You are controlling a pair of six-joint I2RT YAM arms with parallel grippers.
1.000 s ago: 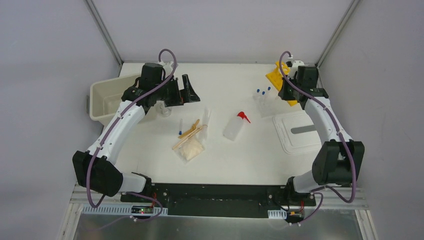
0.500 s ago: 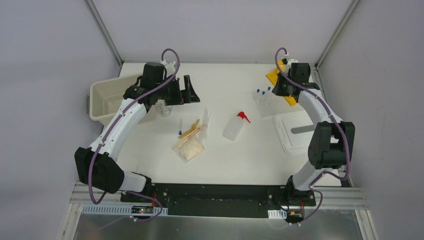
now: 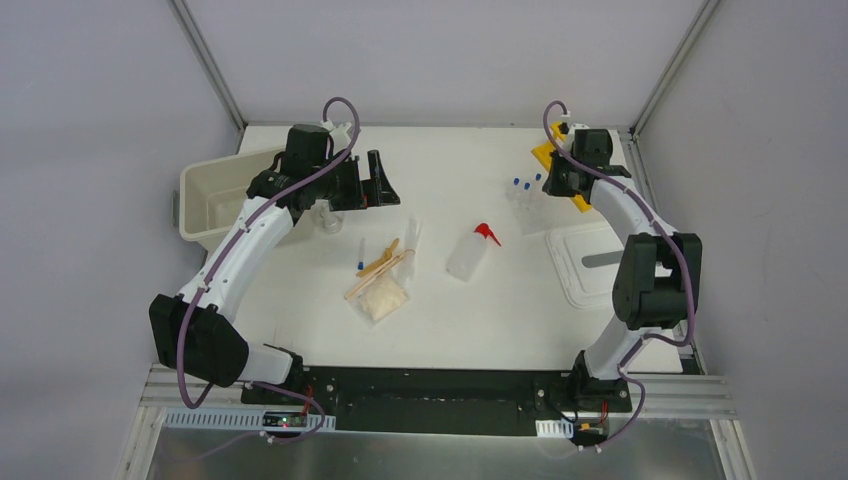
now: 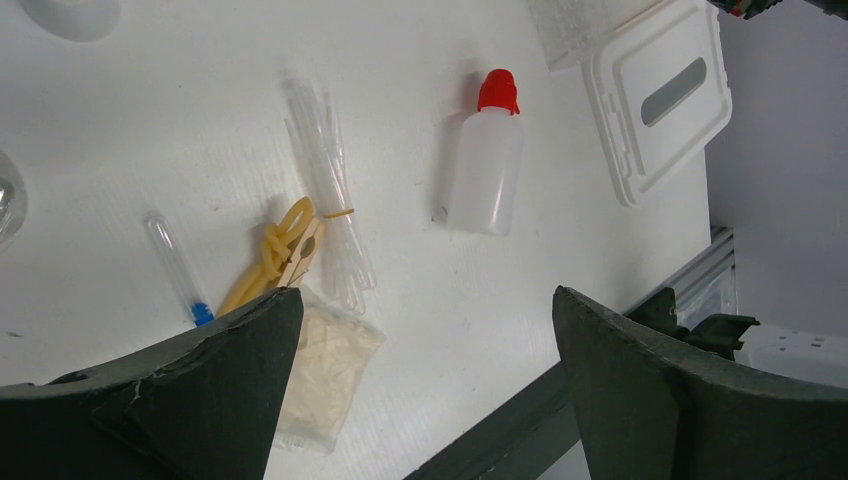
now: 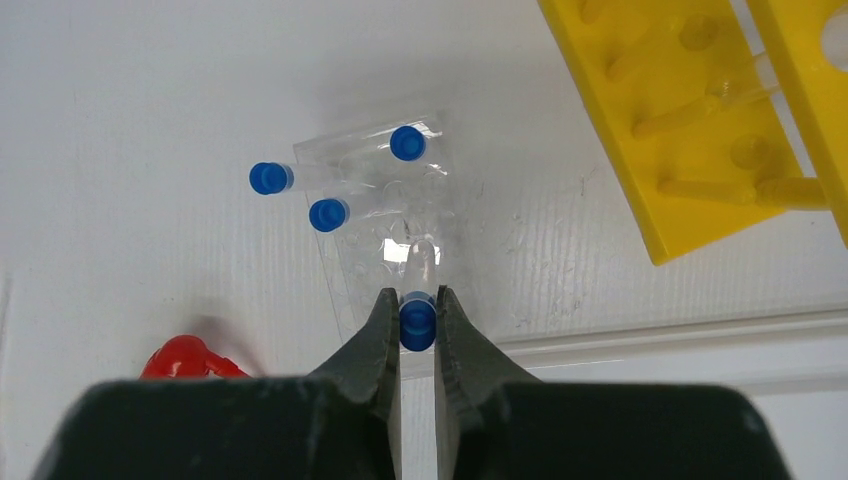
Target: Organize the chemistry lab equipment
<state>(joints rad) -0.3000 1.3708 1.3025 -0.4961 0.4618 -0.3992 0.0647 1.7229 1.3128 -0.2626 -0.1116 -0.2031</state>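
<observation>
My right gripper (image 5: 417, 303) is shut on a small clear blue-capped tube (image 5: 421, 262) and holds it over a clear holder (image 5: 372, 232) with three more capped tubes (image 5: 328, 214). The yellow holed rack (image 5: 690, 130) lies just to the right. In the top view the right gripper (image 3: 553, 186) is at the far right by the rack (image 3: 547, 155). My left gripper (image 4: 425, 300) is open and empty above the squeeze bottle (image 4: 485, 170), wooden sticks (image 4: 290, 255), beige packet (image 4: 325, 365) and a loose tube (image 4: 178, 270). The beaker (image 3: 325, 215) stands under the left arm.
The cream bin (image 3: 210, 205) sits at the far left. Its white lid (image 3: 595, 262) lies at the right, close to the clear holder. A bundle of long clear tubes (image 4: 330, 190) lies beside the sticks. The squeeze bottle (image 3: 468, 255) lies mid-table.
My right gripper has moved a little left and forward with the tube, and come down towards the clear holder, and its elbow has moved in. The left arm has hardly moved.
</observation>
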